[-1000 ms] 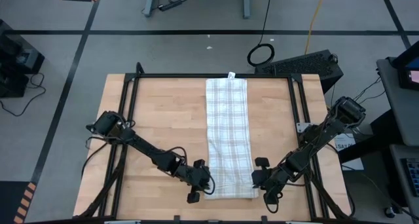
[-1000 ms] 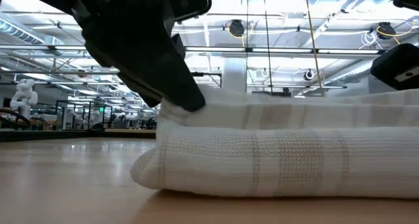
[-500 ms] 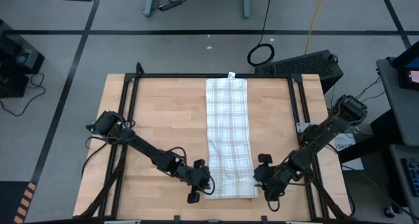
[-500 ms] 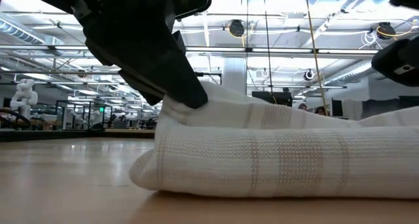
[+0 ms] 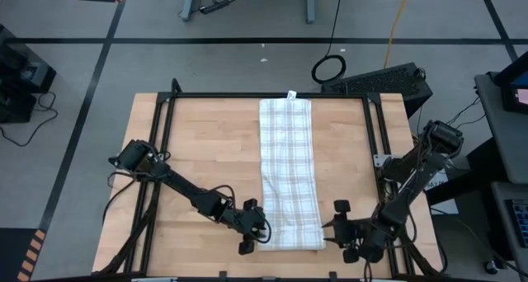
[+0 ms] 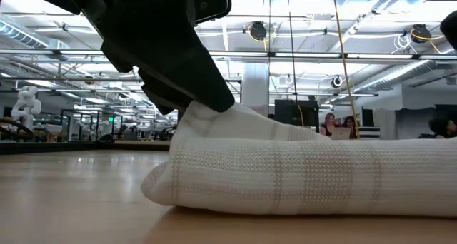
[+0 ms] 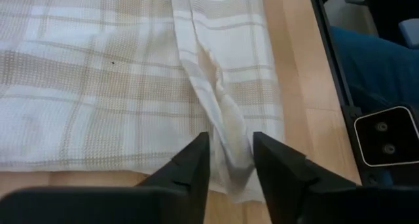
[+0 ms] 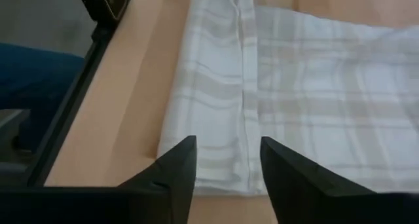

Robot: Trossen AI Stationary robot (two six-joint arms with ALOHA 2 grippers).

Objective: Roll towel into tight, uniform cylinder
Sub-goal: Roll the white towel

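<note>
The white checked towel (image 5: 289, 171) lies as a long folded strip from the table's far edge to its near edge, with its tag (image 5: 291, 94) at the far end. Its near end is folded over into a thick band (image 6: 300, 180). My left gripper (image 5: 257, 235) is at the towel's near left corner, opening around a raised fold, and it also shows in the low view (image 6: 203, 105). My right gripper (image 5: 342, 231) is open and empty. It stands off the towel's near right corner, and the towel (image 8: 216, 86) lies ahead of its fingers. My left gripper has a raised fold of the towel's top layer (image 7: 222, 129) between its two fingers, at the near left corner. It comes slanting down from the table's left. The fold is lifted into a small peak (image 6: 228, 119), and the rest of the towel lies on the table.
Bare wooden table (image 5: 206, 150) lies on both sides of the towel. A black frame rail (image 5: 375, 133) runs along the table's right side, near my right arm. People sit at a laptop (image 6: 339, 126) in the room beyond the table.
My right gripper has come off the towel's near right corner and risen a little and turned. The top layer it held up there has dropped flat. My left gripper has begun to open, and the fold under it now stands as a lone peak.
</note>
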